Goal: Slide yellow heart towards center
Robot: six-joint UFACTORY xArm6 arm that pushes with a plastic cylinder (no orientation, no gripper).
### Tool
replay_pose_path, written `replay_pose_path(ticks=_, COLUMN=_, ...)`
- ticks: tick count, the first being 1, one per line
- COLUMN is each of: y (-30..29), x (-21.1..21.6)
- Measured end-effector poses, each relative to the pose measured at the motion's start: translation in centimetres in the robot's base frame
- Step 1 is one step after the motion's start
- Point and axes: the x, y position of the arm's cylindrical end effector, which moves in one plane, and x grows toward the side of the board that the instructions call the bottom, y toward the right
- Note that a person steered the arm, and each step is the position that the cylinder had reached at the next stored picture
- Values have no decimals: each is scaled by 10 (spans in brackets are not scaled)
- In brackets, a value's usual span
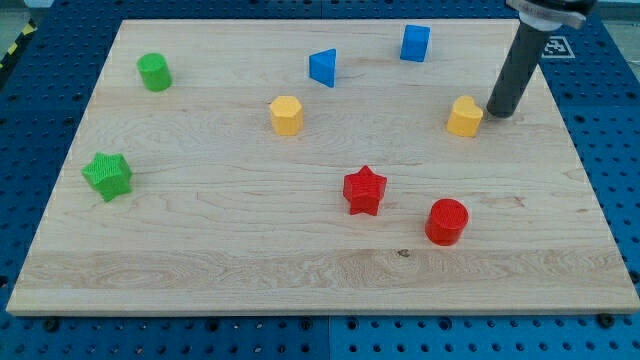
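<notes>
Though beside my tip (497, 113), one yellow heart (465, 117)

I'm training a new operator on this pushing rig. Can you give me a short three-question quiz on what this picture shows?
1. True or false: my tip is at the view's right of the yellow heart, close beside it.
2. Which block lies nearest the view's left edge of the board?
A. green cylinder
B. green star
C. yellow hexagonal block
3. Fill in: the red cylinder lies to the view's ____ of the red star.

Key: 1 true; 2 B; 3 right.
</notes>
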Motion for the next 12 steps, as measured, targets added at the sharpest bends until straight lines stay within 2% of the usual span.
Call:
replay_pose_path(ticks=2, y=-60, x=24)
replay_pose_path(ticks=4, y=-16, x=28)
replay_pose_path(ticks=5, y=-19, x=7)
replay_pose_path(ticks=6, y=-30, x=1)
replay_pose_path(ticks=7, y=-75, x=1)
replay_pose_path(ticks=10, y=-99, x=-13)
replay_pose_path(ticks=11, y=-107, x=29)
replay_pose_path(ticks=12, y=-107, x=29)
